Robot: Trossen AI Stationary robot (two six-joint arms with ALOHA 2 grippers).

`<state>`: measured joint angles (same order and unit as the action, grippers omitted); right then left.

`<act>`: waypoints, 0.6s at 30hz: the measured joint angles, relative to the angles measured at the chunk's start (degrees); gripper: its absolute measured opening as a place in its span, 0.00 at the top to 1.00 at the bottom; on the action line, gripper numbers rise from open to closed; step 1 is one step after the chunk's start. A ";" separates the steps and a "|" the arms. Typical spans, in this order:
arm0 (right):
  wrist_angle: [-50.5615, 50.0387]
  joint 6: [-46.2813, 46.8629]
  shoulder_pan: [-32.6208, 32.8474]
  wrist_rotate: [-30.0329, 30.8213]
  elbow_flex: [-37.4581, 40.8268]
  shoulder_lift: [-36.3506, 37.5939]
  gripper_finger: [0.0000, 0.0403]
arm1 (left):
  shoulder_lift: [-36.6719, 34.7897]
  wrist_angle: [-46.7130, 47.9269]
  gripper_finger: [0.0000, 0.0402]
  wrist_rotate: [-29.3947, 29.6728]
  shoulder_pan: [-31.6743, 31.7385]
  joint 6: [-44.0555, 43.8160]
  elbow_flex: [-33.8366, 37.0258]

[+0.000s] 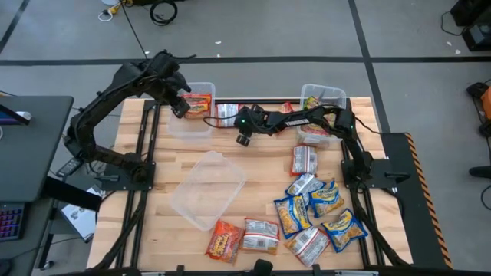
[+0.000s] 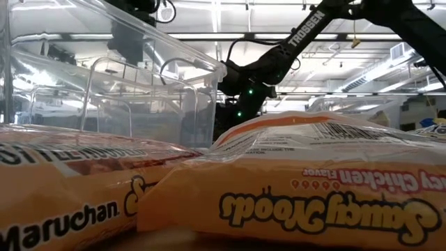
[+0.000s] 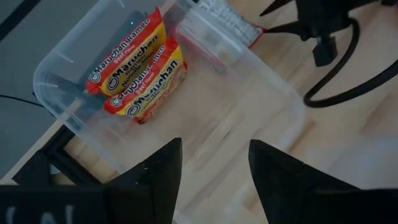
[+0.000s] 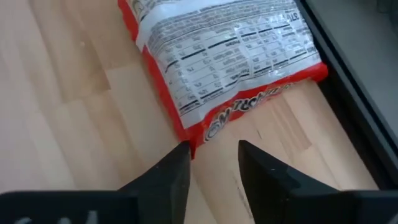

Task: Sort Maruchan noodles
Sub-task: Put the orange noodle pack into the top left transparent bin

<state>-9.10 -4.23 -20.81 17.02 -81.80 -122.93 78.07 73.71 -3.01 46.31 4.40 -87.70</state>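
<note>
Right gripper (image 4: 210, 163) sat jaws apart, empty, just short of the red packet (image 4: 227, 59). Its long axis ran crosswise ahead of the fingers. Left gripper (image 3: 214, 168) hung open over its bin (image 3: 68, 68), farther off.

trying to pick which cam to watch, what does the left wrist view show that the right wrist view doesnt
Only the left wrist view: a clear bin holding two orange-red Maruchan packets, under the open left gripper, with the other arm's dark cabling beyond. Closer up in the right wrist view: a red packet lying back side up on bare wood near the table's edge, just ahead of the open right gripper. Both show the wooden tabletop and nothing held between the fingers.
</note>
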 joint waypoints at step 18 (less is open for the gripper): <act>-12.97 2.10 4.56 -8.16 -1.51 0.92 0.99 | -2.87 1.35 0.53 -0.01 -0.07 -0.41 0.00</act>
<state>-22.07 -2.13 -16.25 8.86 -83.31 -122.01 75.20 75.06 -3.03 46.24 3.99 -87.70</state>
